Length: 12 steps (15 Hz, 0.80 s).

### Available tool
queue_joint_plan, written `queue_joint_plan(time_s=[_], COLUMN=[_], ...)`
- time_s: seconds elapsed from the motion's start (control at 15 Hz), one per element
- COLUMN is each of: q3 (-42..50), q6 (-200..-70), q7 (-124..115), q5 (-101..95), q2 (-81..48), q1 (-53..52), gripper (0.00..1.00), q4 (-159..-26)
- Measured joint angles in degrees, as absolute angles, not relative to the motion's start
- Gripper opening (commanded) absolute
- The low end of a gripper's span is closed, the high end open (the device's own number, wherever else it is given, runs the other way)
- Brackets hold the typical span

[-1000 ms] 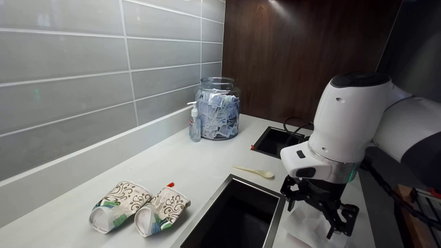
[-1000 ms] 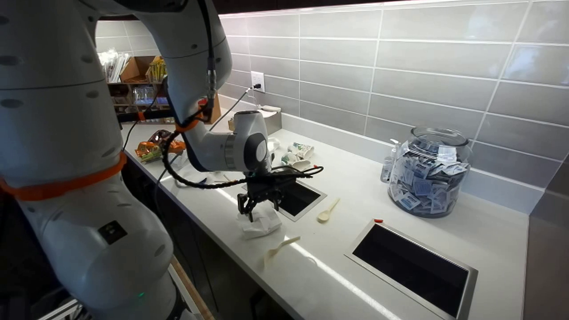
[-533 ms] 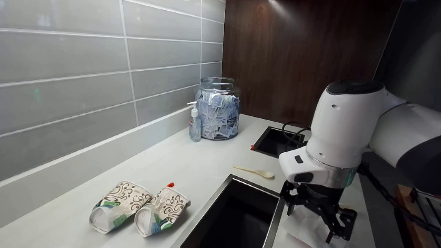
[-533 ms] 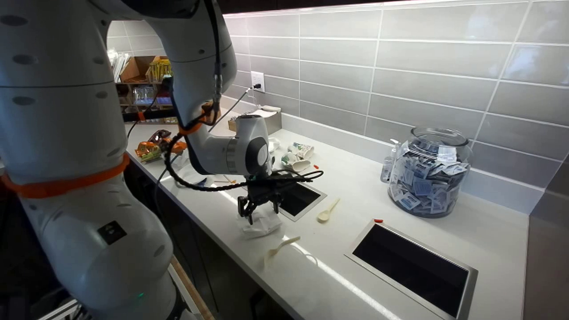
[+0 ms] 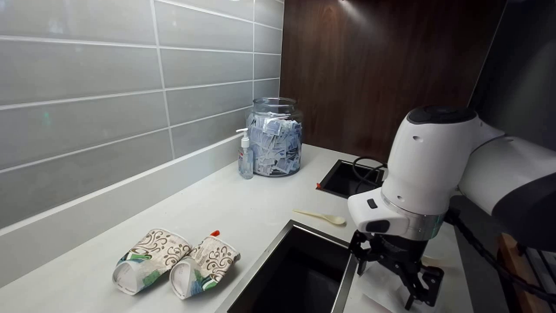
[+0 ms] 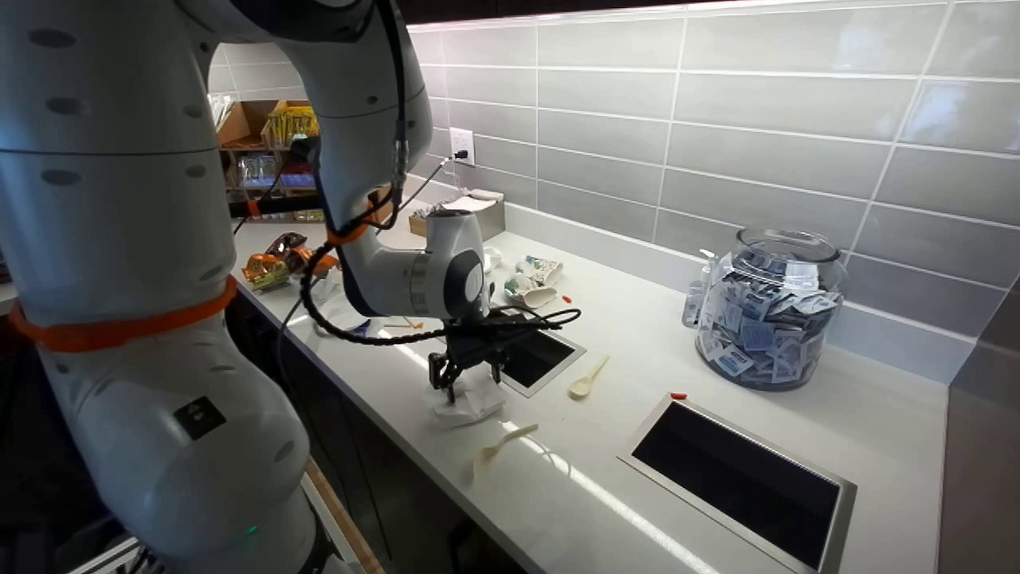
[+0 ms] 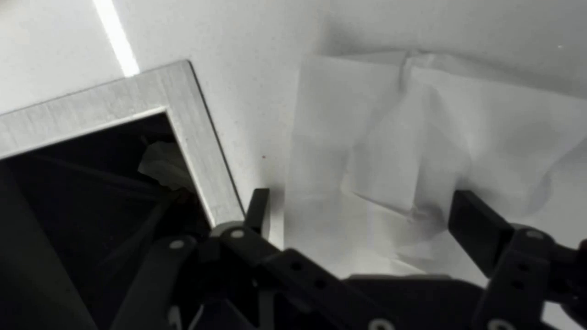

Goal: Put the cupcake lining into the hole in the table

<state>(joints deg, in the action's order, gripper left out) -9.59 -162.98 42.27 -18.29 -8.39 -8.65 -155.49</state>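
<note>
Two small red pieces lie on the counter, one (image 5: pixel 215 233) by the paper cups and one (image 5: pixel 318 185) at the corner of the far hole. I cannot tell which, if either, is the cupcake lining. My gripper (image 5: pixel 385 286) is open, pointing down over a crumpled white paper (image 7: pixel 367 114). In the wrist view the gripper (image 7: pixel 367 217) has its fingers apart, with the paper between and below them. Whether they touch it, I cannot tell. The near hole, with a metal rim (image 7: pixel 196 137), is right beside the paper. A pale scrap (image 7: pixel 165 165) shows inside it.
Two patterned paper cups (image 5: pixel 152 256) lie on their sides. Pale spoons (image 6: pixel 586 387) lie on the counter. A glass jar of packets (image 6: pixel 769 319) and a pump bottle (image 5: pixel 246 158) stand by the wall. A second hole (image 6: pixel 845 518) is farther along. Orange packets (image 6: pixel 267 269) lie behind the arm.
My gripper has moved down a little and slightly toward the near hole, over the white paper. Its fingers stay apart. The objects on the counter have not visibly moved.
</note>
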Motion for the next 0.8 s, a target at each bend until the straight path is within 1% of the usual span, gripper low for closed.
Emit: queue_joint_plan(time_s=[0.27,0.4,0.47,0.53,0.67,0.8], q3=[-9.3,-9.3,-9.3,-9.3,-9.2,-9.2], q6=[-163.0,-163.0,-163.0,-163.0,-163.0,-163.0], q7=[42.3,42.3,42.3,42.3,42.3,42.3], q5=[-18.3,-18.5,-18.5,-18.5,-18.5,-18.5], q2=[-9.6,-9.8,-9.9,-9.9,-9.9,-10.0], q1=[-8.5,-8.4,-8.4,-8.3,-7.9,-7.6], gripper=[1.00,0.83,0.70,0.59,0.43,0.30], q4=[-154.7,-154.4,-154.3,-154.0,-153.4,-152.9])
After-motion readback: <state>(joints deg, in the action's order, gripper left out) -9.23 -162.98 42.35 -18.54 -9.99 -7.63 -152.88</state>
